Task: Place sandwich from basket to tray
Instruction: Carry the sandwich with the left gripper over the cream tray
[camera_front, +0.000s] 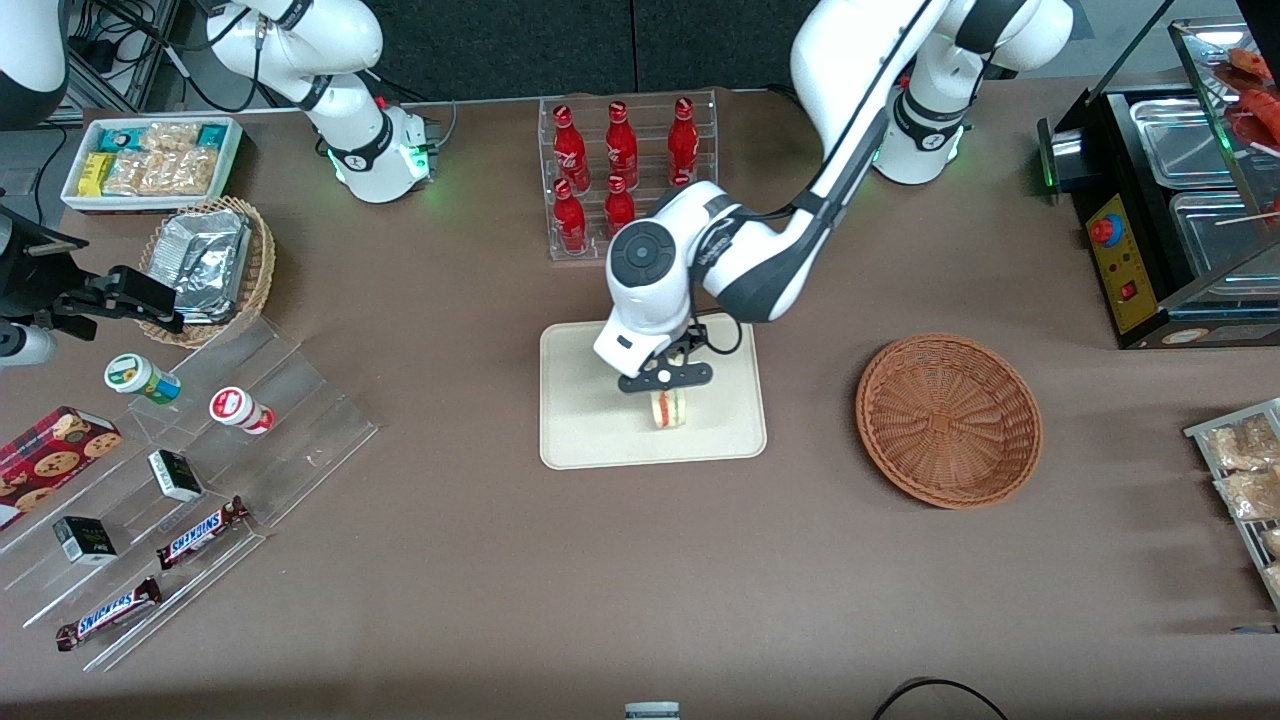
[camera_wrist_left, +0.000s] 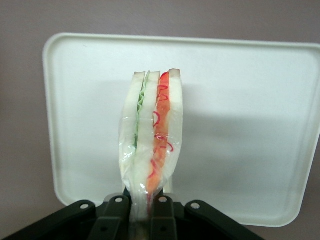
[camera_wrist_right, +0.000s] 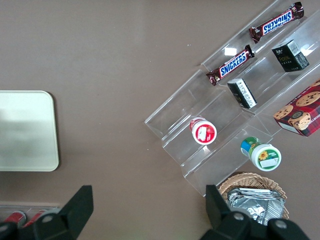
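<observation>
The sandwich (camera_front: 668, 408) is a clear-wrapped wedge of pale bread with red and green filling, held over the cream tray (camera_front: 580, 440). My left gripper (camera_front: 665, 384) is shut on the sandwich's wrapped end. In the left wrist view the fingers (camera_wrist_left: 163, 215) pinch the sandwich (camera_wrist_left: 152, 140), which hangs over the middle of the tray (camera_wrist_left: 240, 115). I cannot tell whether it touches the tray. The reddish-brown wicker basket (camera_front: 948, 420) stands empty beside the tray, toward the working arm's end of the table.
A clear rack of red bottles (camera_front: 625, 170) stands farther from the front camera than the tray. A clear stepped shelf with snack bars and cups (camera_front: 180, 480) lies toward the parked arm's end. A tan basket of foil packs (camera_front: 210, 265) and a white snack bin (camera_front: 150, 160) are there too.
</observation>
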